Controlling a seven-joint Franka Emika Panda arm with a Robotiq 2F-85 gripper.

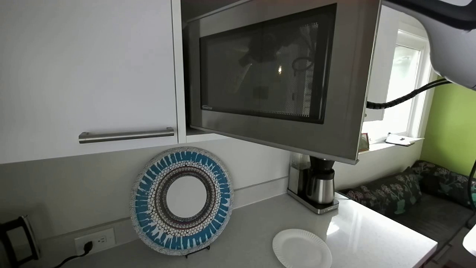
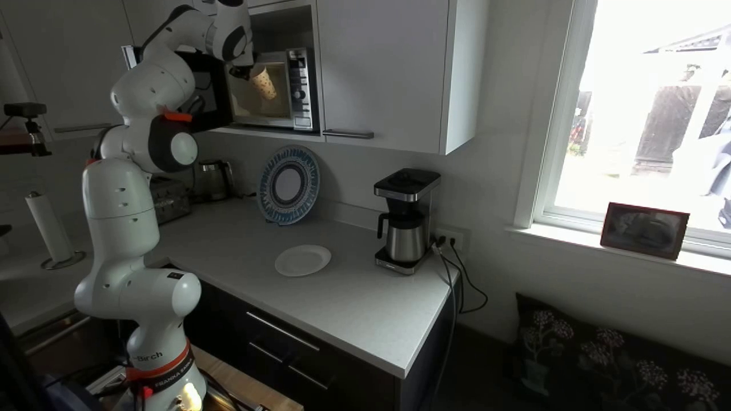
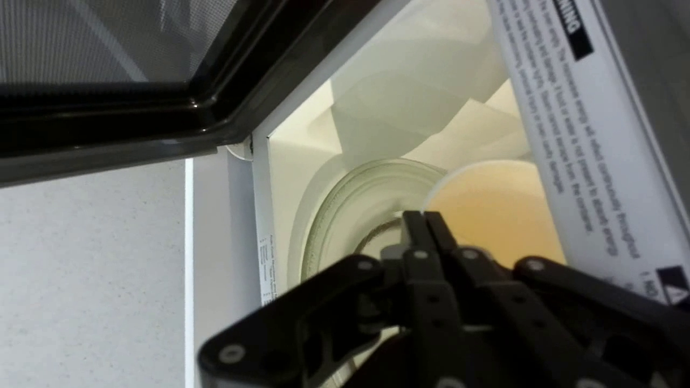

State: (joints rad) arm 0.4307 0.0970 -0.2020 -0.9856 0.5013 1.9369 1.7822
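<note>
My gripper (image 3: 423, 214) is shut, with the thin white rim of a paper cup (image 3: 496, 215) running in between its fingertips. One finger lies inside the cup, whose inner wall looks orange; the other is outside. In an exterior view the spotted cup (image 2: 264, 85) hangs tilted from the gripper (image 2: 243, 72) at the mouth of the microwave (image 2: 300, 80). Below the fingers in the wrist view lies the glass turntable (image 3: 337, 215), partly covered by cup and gripper. The microwave door (image 1: 353, 74) stands open and hides the gripper and cup in the other exterior view.
The open door's dark edge (image 3: 215, 108) is close on the left in the wrist view, with the labelled microwave frame (image 3: 587, 145) on the right. Below, the counter (image 2: 354, 297) carries a white plate (image 2: 302, 261), a coffee maker (image 2: 405, 222) and a blue round decoration (image 2: 289, 185).
</note>
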